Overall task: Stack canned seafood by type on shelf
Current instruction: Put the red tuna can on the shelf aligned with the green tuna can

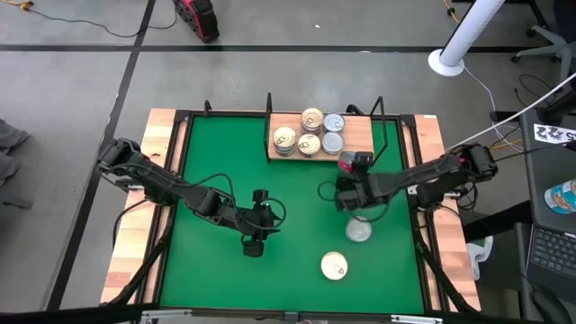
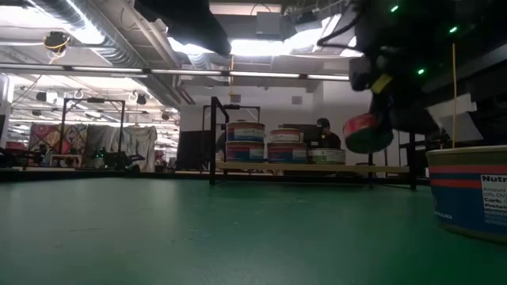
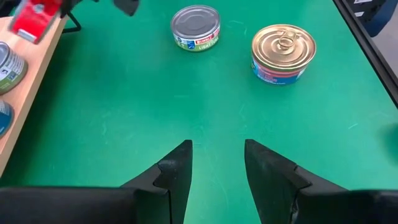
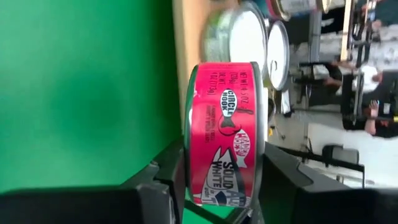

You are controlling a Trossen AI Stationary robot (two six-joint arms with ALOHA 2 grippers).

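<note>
Red-labelled tin [image 4: 225, 134] is clamped on edge in right gripper [image 1: 347, 184], off the table, just short of the shelf [image 1: 360, 137]. Shelf lies ahead, nearer this arm. Left gripper [image 3: 216, 168] hangs part-open, empty, facing two loose tins [image 3: 195, 27].

A robotics lab or workshop is showing here: exposed ceiling ducts [image 2: 95, 20] and strip lights are running overhead, a green test table [image 1: 225, 171] is sitting on a grey taped floor [image 1: 81, 81], and a person [image 2: 323, 133] is working at the back.
</note>
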